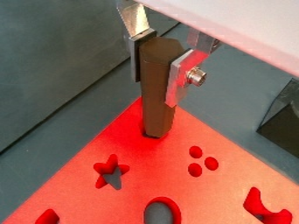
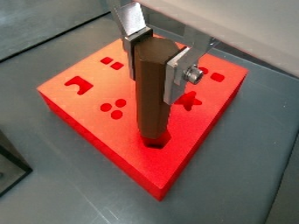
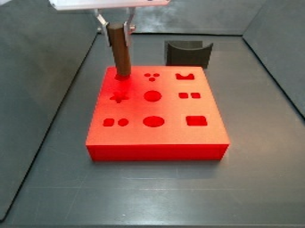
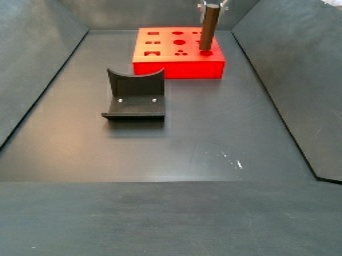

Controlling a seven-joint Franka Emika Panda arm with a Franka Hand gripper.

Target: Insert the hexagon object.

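Note:
The hexagon object (image 1: 156,92), a long dark reddish-brown six-sided rod, stands upright with its lower end on or in a corner hole of the red block (image 1: 140,171); how deep it sits I cannot tell. It shows in the other wrist view (image 2: 152,87) and in both side views (image 3: 119,55) (image 4: 209,28). My gripper (image 1: 160,59) is shut on the rod's upper part, silver fingers (image 1: 184,80) pressed on two opposite faces. The gripper also shows in a wrist view (image 2: 158,57) and a side view (image 3: 113,25).
The red block (image 3: 155,111) (image 4: 181,50) (image 2: 82,105) has several shaped holes: star, three dots, oval, squares. A dark grey curved holder (image 3: 187,52) (image 4: 134,95) stands on the dark floor apart from the block. Dark walls enclose the floor.

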